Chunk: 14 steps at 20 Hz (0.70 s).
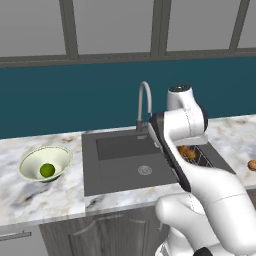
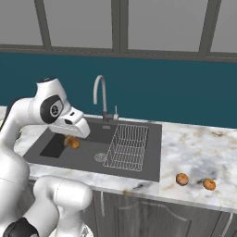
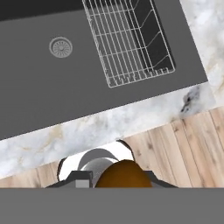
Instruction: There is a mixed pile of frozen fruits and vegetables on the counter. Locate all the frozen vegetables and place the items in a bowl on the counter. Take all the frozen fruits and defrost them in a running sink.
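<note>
Now claw (image 2: 72, 141) grips orange piece (image 2: 73, 143) above sink (image 2: 139, 169).

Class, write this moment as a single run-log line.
gripper: shut on brown-orange piece | over sink | bowl: green ball | counter: two orange pieces

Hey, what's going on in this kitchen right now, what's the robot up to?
The arm's gripper is shut on a brown-orange piece and holds it above the dark sink, near the drain and left of the wire rack. The bowl on the counter left of the sink has a green ball in it. Two more small orange pieces lie on the counter right of the sink. No water can be seen at the faucet.
</note>
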Available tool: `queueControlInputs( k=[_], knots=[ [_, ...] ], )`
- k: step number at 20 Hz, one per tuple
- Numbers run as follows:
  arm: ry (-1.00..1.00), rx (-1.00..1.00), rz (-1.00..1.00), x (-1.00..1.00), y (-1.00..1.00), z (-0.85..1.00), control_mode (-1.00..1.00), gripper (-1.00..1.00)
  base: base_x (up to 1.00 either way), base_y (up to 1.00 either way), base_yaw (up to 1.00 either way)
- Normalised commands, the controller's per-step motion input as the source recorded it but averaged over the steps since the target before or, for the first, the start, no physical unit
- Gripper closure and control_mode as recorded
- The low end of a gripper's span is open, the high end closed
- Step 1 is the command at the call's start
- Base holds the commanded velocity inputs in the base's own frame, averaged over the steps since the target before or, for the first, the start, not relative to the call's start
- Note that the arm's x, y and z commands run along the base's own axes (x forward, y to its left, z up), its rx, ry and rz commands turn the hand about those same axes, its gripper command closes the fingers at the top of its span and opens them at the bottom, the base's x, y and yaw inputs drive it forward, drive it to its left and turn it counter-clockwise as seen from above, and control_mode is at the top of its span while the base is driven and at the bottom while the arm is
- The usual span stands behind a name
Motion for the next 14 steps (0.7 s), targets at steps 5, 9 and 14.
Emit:
queueControlInputs(
  k=[5,9,14],
  knots=[
    [0.00,0.00,0.09,0.06,0.76,0.03,-1.00,1.00,0.00,0.00,0.00],
    [0.00,0.00,0.10,0.09,0.76,0.01,-1.00,1.00,0.00,0.00,0.00],
    [0.00,0.00,0.10,0.18,0.73,0.00,-1.00,1.00,0.00,0.00,0.00]
  ],
)
